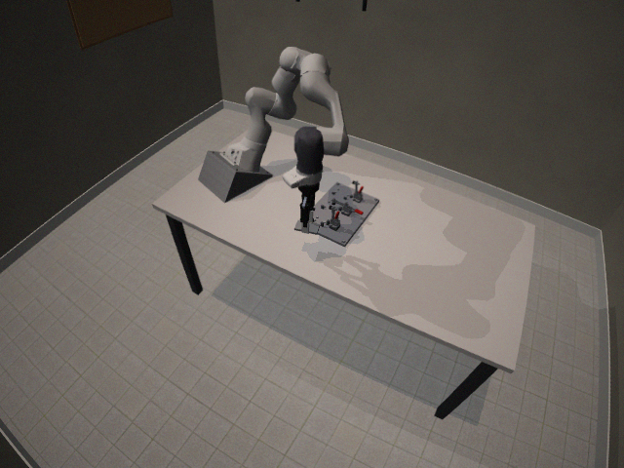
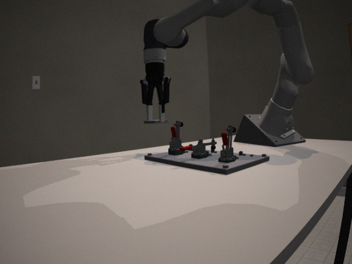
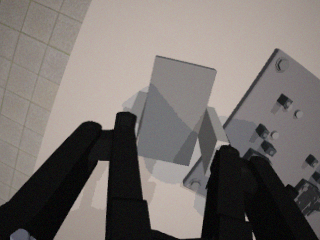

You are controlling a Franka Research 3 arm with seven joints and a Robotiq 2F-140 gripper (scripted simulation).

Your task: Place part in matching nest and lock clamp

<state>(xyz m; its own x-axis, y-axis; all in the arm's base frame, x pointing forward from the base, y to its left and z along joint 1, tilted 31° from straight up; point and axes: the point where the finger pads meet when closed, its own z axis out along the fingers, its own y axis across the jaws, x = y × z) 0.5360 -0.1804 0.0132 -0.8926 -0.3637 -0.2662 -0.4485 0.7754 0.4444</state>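
The part, a thin flat grey plate (image 1: 298, 229) (image 2: 155, 121) (image 3: 172, 112), is level in the air. My gripper (image 2: 155, 119) (image 3: 173, 113) is shut on it across its short width, above the table beside the fixture plate (image 2: 204, 164) (image 3: 255, 102). The end clamp nearer the gripper (image 1: 334, 221) (image 2: 175, 146) and the far end clamp (image 1: 358, 194) (image 2: 227, 153) stand open, bars upright. The middle clamp (image 1: 346, 208) (image 2: 199, 150) has its bar roughly level and its red handle lowered; its lock cannot be told. No part shows under it. The nests' pads are partly hidden or small.
The upright bars of the two end clamps rise highest above the fixture. Bolt heads stand at the plate's corners. The robot's wedge base (image 1: 216, 174) (image 2: 256, 129) stands on the table beyond the fixture. The table's edge (image 3: 65, 90) runs left of the part in the wrist view.
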